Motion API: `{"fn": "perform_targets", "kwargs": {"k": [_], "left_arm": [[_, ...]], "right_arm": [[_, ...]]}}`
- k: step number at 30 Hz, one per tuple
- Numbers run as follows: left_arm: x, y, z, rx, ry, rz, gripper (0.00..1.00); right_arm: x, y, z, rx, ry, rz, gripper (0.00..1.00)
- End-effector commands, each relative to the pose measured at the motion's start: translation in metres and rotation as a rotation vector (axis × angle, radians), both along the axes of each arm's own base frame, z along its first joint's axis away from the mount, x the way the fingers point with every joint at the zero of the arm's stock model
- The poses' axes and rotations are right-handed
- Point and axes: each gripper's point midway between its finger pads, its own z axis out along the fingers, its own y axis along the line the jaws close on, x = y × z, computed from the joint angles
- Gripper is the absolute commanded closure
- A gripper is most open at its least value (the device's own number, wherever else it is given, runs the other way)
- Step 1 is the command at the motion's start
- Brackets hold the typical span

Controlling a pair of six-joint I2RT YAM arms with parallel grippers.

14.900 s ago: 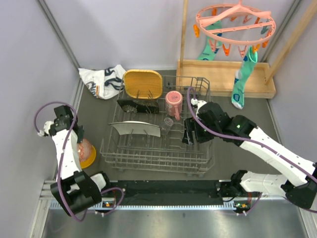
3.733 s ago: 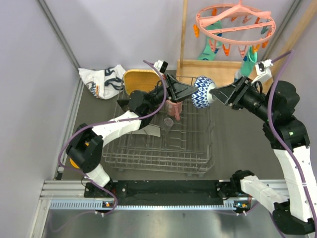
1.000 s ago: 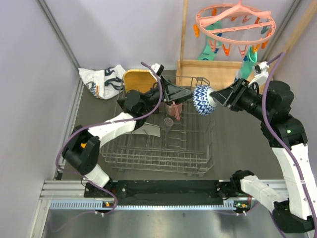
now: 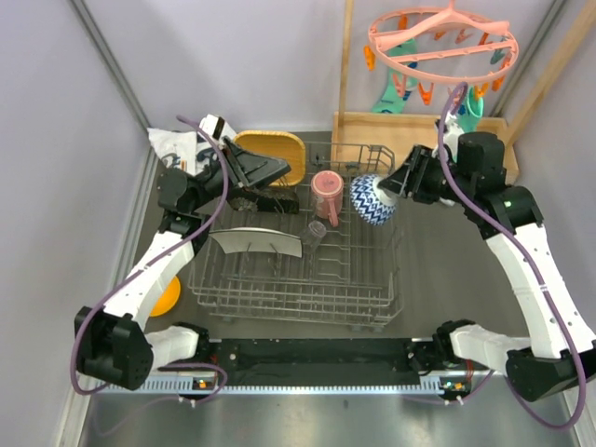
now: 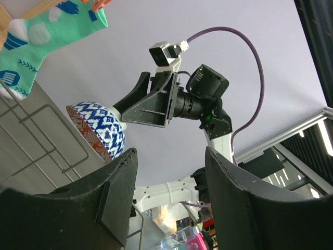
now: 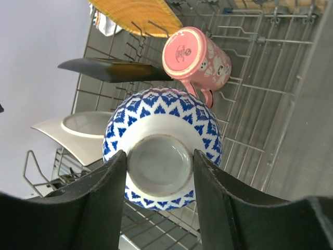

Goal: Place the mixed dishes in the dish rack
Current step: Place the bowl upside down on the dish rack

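Grey counter [image 4: 438, 279], dish rack [image 4: 298, 291]. Right fingers [image 6: 99, 208] clamp blue-white patterned bowl [image 6: 161, 122] by base, angled for prongs; left fingers [image 5: 114, 208] spread, empty.

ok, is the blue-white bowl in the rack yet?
Out: right tool grips the blue-white bowl, tipped sideways, over the dish rack.

3x plate [image 4: 269, 155], 2x bowl [image 4: 371, 199], 1x cup [image 4: 326, 191], 1x glass [image 4: 317, 231], 1x rack [image 4: 298, 292], 2x sock [image 4: 392, 89], 1x hanger [image 4: 442, 42], 1x tray [image 4: 372, 127].
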Motion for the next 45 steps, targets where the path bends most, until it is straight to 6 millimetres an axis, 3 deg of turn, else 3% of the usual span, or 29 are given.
{"fn": "perform_targets", "kwargs": {"k": [1,21,36,45], "left_arm": [[-0.012,0.008,0.009,0.010,-0.057,0.002,0.41],[-0.011,0.018,0.012,0.016,-0.058,0.022,0.40],[-0.009,0.018,0.010,0.014,-0.054,0.031,0.40],[-0.008,0.020,0.010,0.006,-0.049,0.043,0.40]], "right_arm": [[-0.004,0.013,0.026,-0.040,-0.108,0.081,1.00],[-0.033,0.027,-0.057,-0.282,-0.039,0.187,1.00],[-0.055,0.030,-0.091,-0.384,-0.077,0.196,1.00],[-0.048,0.028,-0.110,-0.425,-0.120,0.128,1.00]]}}
